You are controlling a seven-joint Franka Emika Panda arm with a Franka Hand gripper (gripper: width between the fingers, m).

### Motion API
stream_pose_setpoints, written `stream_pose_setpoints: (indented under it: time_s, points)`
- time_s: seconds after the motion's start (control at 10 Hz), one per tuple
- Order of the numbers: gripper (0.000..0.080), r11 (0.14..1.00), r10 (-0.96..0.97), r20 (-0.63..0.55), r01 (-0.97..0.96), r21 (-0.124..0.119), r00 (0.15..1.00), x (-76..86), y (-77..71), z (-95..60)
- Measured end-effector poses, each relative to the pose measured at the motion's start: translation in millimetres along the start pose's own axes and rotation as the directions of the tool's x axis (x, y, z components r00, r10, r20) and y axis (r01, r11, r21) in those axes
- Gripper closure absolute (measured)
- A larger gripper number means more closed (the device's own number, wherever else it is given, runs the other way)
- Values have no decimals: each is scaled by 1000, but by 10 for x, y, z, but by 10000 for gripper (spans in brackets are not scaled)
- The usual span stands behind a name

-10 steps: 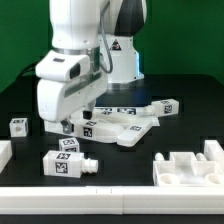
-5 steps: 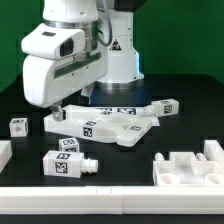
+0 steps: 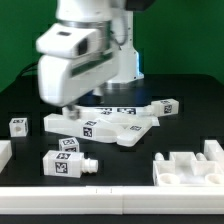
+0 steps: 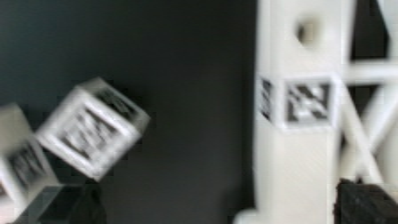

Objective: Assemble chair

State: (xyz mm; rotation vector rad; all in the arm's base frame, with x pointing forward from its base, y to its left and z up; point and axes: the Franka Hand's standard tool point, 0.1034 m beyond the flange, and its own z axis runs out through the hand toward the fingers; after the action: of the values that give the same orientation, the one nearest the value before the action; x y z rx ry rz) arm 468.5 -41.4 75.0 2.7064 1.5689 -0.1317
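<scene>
The chair's parts lie loose on the black table. A flat white slab (image 3: 100, 126) with several tags lies in the middle. My gripper (image 3: 67, 106) hangs just above its end on the exterior view's left, blurred by motion. In the wrist view my gripper (image 4: 214, 205) is open, with a dark finger (image 4: 64, 204) on one side. The slab's tagged bar (image 4: 297, 100) runs below, close to the other finger (image 4: 366, 198), and neither finger presses on it. A tagged cube (image 4: 89, 124) lies beside the bar.
A small tagged cube (image 3: 18, 125) sits at the exterior view's left. A blocky piece with a peg (image 3: 66, 162) lies at the front. A tagged block (image 3: 166, 104) rests by the slab's far end. A large white moulded part (image 3: 190, 168) is at the front right.
The arm has risen off the slab's left end, swinging first left and then back right. The jaws opened a little wider. The slab stays on the table.
</scene>
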Motion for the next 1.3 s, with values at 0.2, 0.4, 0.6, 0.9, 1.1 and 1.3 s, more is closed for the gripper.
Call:
stream_pose_setpoints:
  time_s: [0.2, 0.4, 0.6, 0.9, 1.1, 1.3]
  points:
    - [151, 1000, 4, -22, -4, -22, 1000, 396, -411, -97]
    - [151, 1000, -11, -22, 11, -17, 1000, 357, -396, -70]
    - [151, 1000, -20, -21, 20, -17, 1000, 378, -416, -68]
    - [151, 980, -200, -11, 200, -8, 980, 730, -857, -67]
    - [151, 975, -224, -25, 223, -23, 974, 776, -996, -70]
    - [151, 976, -219, -26, 219, -20, 975, 769, -987, -59]
